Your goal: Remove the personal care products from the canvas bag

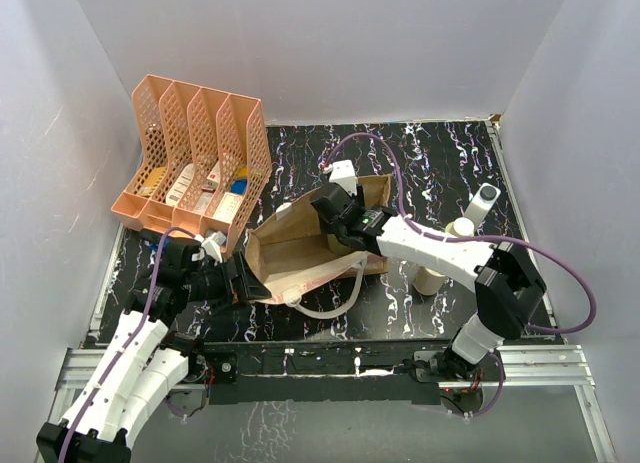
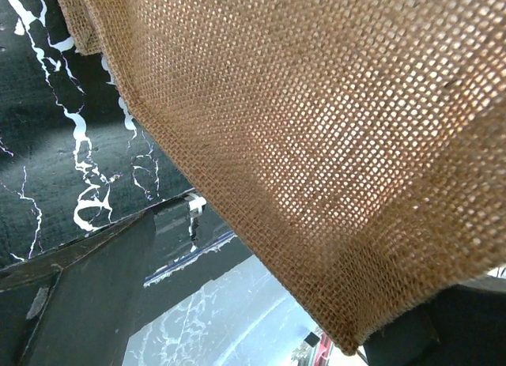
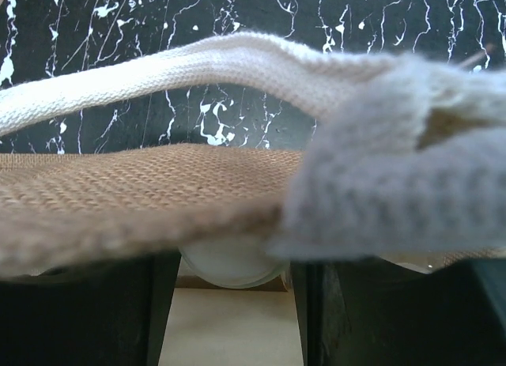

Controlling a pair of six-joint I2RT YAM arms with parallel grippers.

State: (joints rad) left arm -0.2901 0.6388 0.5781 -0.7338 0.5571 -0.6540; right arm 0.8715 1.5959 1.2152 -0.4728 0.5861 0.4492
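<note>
Right gripper (image 1: 345, 228), jaws parted, straddles a white-capped bottle (image 3: 229, 263) at its twelve o'clock under the canvas bag (image 1: 290, 255) rim; grip unclear.

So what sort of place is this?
Probably a lab test booth: plain white walls box in a black marbled table, two robot arms sit on a metal rail, and the canvas bag and orange rack look like staged props.

— What sort of place is this?
— A robot lab cell. Plain white walls (image 1: 300, 43) box in a black marbled bench (image 1: 430, 153).
— Anything else?
— The left arm (image 1: 125, 373) and right arm (image 1: 440, 245) are bolted to a metal rail (image 1: 560, 358) at its near edge.
</note>
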